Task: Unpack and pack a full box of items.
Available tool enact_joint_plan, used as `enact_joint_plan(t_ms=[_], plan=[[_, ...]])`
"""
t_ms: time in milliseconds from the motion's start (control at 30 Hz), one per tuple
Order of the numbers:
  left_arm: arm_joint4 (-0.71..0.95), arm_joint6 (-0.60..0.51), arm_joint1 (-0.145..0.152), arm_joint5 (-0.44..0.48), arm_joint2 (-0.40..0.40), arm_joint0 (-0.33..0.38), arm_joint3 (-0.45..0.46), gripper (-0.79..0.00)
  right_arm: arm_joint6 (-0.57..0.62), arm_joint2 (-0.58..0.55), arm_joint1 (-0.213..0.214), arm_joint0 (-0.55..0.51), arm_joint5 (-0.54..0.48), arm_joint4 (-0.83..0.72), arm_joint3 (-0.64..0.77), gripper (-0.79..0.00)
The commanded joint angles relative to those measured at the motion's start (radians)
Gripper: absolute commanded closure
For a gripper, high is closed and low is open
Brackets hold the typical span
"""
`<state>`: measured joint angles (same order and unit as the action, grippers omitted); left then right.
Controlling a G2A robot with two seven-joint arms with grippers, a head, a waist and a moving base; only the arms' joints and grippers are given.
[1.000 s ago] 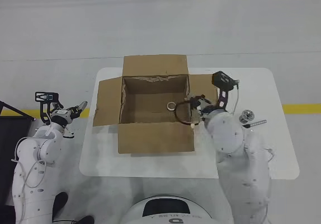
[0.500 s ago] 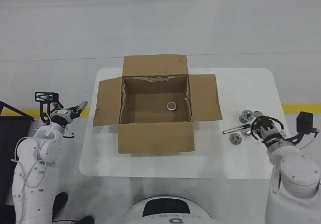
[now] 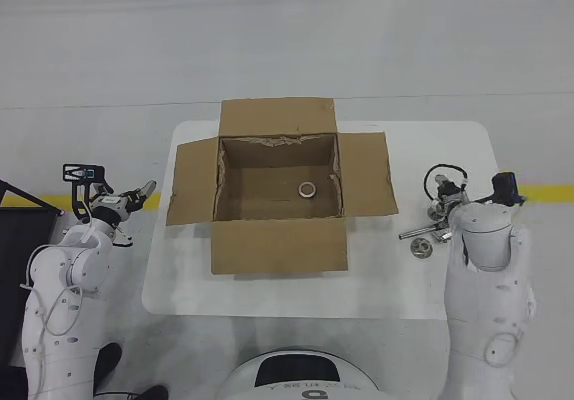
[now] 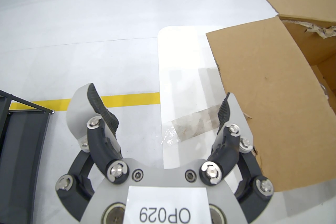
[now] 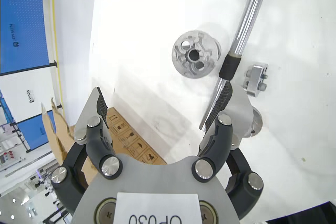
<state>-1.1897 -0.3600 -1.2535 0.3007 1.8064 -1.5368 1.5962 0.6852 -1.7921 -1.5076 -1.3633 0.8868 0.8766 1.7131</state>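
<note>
The cardboard box (image 3: pixel 279 190) stands on the white table (image 3: pixel 267 290) with all four flaps folded out, set a little toward the table's 10 o'clock side. On its floor, near the wall at 3 o'clock, lies one small ring-shaped roll (image 3: pixel 307 189). Out at about 3 o'clock from the box, well apart from it, a few metal parts lie on the tabletop: a shiny rod (image 5: pixel 246 25) with a black sleeve round its middle, a machined wheel (image 5: pixel 195 54) just beside it, and a small clamp block (image 5: pixel 256 78) on the rod's other side. The right gripper (image 5: pixel 162 101) hangs over these parts with its jaws spread wide and nothing between them; one fingertip (image 5: pixel 223 101) sits right over the lower end of the rod. The left gripper (image 4: pixel 160 104) is at 9 o'clock from the box, by the table's edge, its jaws also wide apart and empty, close to the box's outer flap.
</note>
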Motion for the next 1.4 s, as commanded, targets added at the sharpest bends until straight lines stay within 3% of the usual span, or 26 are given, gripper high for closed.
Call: enact_joint_plan(t_ms=[0, 400, 533, 667, 967, 1167, 1367], plan=[[0.0, 0.0, 0.0, 0.0, 0.0, 0.0, 0.0, -0.785, -0.015, 0.023, 0.002, 0.046, 0.04, 0.036, -0.053, -0.711], [0.0, 0.0, 0.0, 0.0, 0.0, 0.0, 0.0, -0.785, 0.057, 0.064, 0.023, 0.175, 0.126, 0.16, -0.242, -0.668], [0.0, 0.0, 0.0, 0.0, 0.0, 0.0, 0.0, -0.785, 0.08, 0.057, 0.025, 0.195, 0.126, 0.194, -0.27, -0.69], [0.0, 0.0, 0.0, 0.0, 0.0, 0.0, 0.0, -0.785, 0.104, 0.049, 0.023, 0.195, 0.126, 0.212, -0.263, -0.782], [0.0, 0.0, 0.0, 0.0, 0.0, 0.0, 0.0, -0.785, 0.123, 0.058, 0.011, 0.253, 0.126, 0.254, -0.339, -0.776], [0.0, 0.0, 0.0, 0.0, 0.0, 0.0, 0.0, -0.785, 0.105, 0.041, 0.003, 0.334, 0.126, 0.314, -0.471, -0.723], [0.0, 0.0, 0.0, 0.0, 0.0, 0.0, 0.0, -0.785, 0.06, -0.004, -0.012, 0.425, 0.126, 0.361, -0.637, -0.72]])
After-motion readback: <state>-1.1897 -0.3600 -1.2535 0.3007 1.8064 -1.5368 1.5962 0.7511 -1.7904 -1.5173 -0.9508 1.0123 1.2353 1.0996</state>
